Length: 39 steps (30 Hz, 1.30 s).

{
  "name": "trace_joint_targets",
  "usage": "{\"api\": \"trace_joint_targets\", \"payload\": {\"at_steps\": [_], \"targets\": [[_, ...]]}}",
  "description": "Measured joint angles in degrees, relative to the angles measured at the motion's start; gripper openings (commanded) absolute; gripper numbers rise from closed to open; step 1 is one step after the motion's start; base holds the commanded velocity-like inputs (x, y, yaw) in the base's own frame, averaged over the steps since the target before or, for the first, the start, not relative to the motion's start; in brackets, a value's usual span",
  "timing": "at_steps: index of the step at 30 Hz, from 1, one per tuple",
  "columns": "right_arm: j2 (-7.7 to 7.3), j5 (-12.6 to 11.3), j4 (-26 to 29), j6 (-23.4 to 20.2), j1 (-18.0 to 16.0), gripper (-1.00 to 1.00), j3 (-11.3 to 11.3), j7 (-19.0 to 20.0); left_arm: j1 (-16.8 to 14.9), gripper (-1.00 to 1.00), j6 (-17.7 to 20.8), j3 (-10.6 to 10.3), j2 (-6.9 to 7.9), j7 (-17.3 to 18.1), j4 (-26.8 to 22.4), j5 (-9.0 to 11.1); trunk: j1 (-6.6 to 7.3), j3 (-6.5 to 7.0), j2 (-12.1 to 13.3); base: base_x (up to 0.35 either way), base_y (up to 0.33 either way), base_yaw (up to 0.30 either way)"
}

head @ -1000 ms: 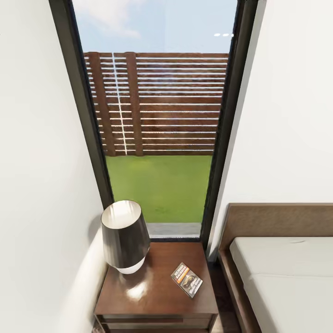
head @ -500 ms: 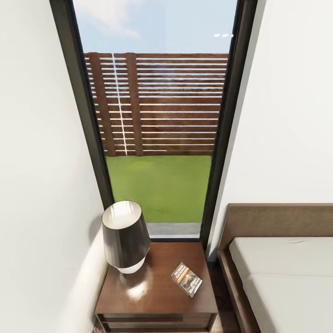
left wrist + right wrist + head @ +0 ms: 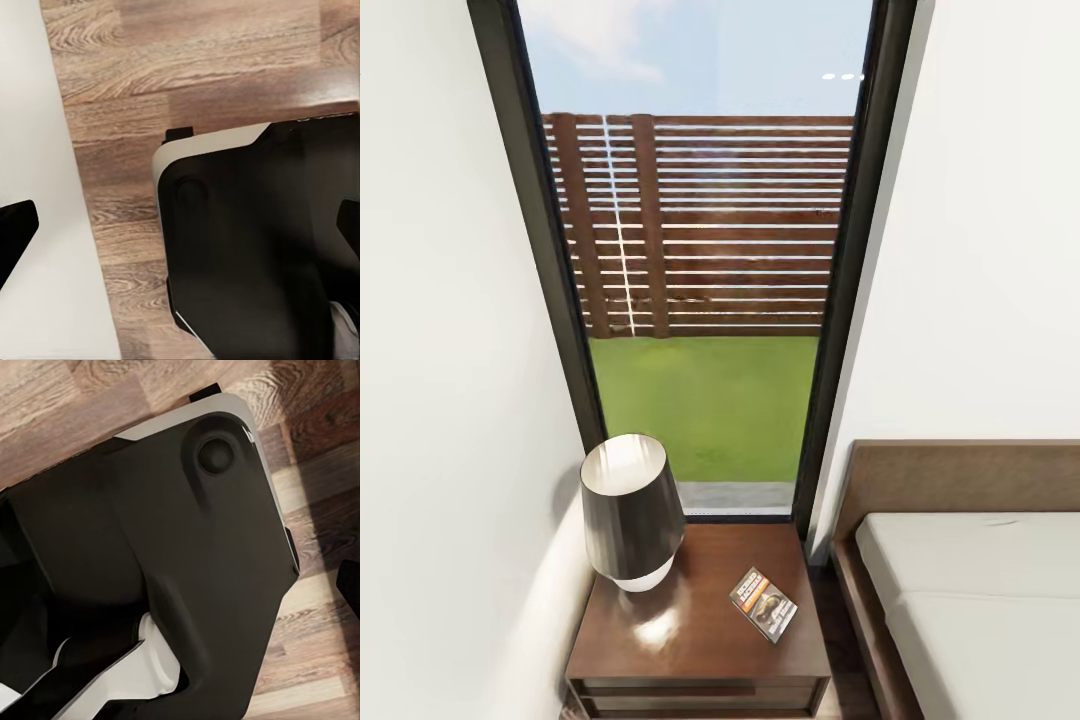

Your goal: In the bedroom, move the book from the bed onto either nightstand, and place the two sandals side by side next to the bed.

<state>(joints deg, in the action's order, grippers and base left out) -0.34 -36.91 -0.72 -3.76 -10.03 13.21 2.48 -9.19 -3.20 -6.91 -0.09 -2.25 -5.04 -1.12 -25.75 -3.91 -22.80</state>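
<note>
Your book (image 3: 764, 604) lies flat on the nightstand (image 3: 660, 655) beside the lamp (image 3: 631, 512). Your claws point at the floor (image 3: 187, 75), well apart from it; I cannot tell their grip.

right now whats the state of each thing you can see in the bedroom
book: lying flat on the nightstand, cover up, beside the lamp, not touching it
lamp: upright on the nightstand, looks unlit
nightstand: drawer shut
bed: bare mattress, nothing on the visible part
window: closed, fence and grass outside
left tool: fingertips at the frame's edges, looks open
</note>
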Motion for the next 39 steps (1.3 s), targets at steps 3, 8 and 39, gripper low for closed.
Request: {"api": "trace_joint_targets", "payload": {"at_steps": [3,8,39], "targets": [[0.00,0.00,-0.03,0.00,0.00,1.00,0.01,0.00,0.65,1.00,0.02,-0.01,0.06,0.01,-0.02,0.00,0.00,0.00,0.00,0.000,0.000,0.000],[0.00,0.00,-0.01,0.00,0.02,1.00,0.02,0.00,1.16,1.00,0.01,0.04,0.32,0.02,0.02,0.03,0.00,0.00,0.00,0.000,0.000,0.000],[0.00,0.00,0.00,0.00,0.01,1.00,0.02,0.00,1.49,1.00,0.06,0.04,0.47,-0.04,0.07,0.10,0.00,0.00,0.00,0.000,0.000,0.000]]}}
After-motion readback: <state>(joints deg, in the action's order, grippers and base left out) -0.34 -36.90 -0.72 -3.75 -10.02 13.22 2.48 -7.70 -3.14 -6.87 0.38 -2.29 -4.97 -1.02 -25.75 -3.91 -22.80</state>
